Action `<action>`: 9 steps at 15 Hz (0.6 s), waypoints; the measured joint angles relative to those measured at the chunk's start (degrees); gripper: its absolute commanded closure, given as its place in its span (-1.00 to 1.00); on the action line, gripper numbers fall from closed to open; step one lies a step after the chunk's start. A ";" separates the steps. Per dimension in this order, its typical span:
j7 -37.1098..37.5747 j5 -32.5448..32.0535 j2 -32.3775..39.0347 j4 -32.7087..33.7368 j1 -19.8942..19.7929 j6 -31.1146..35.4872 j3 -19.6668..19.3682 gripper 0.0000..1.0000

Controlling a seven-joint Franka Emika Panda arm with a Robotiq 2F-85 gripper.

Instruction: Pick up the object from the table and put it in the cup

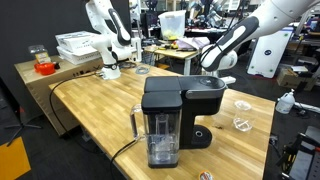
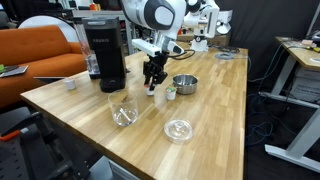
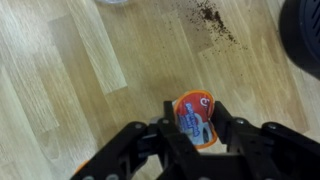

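My gripper (image 3: 193, 128) is shut on a small pod (image 3: 192, 116) with an orange rim and a blue label, held between both fingers over the wooden table (image 3: 90, 90). In an exterior view my gripper (image 2: 153, 82) hangs low over the table, to the right of the black coffee machine (image 2: 106, 50). The clear cup (image 2: 123, 108) stands in front of my gripper, near the table's front edge, apart from it. It also shows in an exterior view (image 1: 240, 123). There my fingers are hidden behind the coffee machine (image 1: 170, 115).
A metal bowl (image 2: 184, 84) and a small green-topped item (image 2: 170, 93) sit just right of my gripper. A flat clear dish (image 2: 179, 130) lies near the front edge. Dark crumbs (image 3: 212, 18) lie on the wood. Another robot arm (image 1: 105, 35) stands at the far end.
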 measured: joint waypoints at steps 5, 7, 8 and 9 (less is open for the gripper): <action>0.00 -0.20 -3.26 -0.59 0.18 -0.51 -0.20 0.60; 0.00 -0.54 -5.24 -1.80 0.14 -0.73 -0.69 0.60; 0.01 -0.81 -6.32 -2.68 0.10 -0.85 -1.05 0.58; 0.02 -1.08 -7.51 -3.73 0.03 -0.93 -1.44 0.56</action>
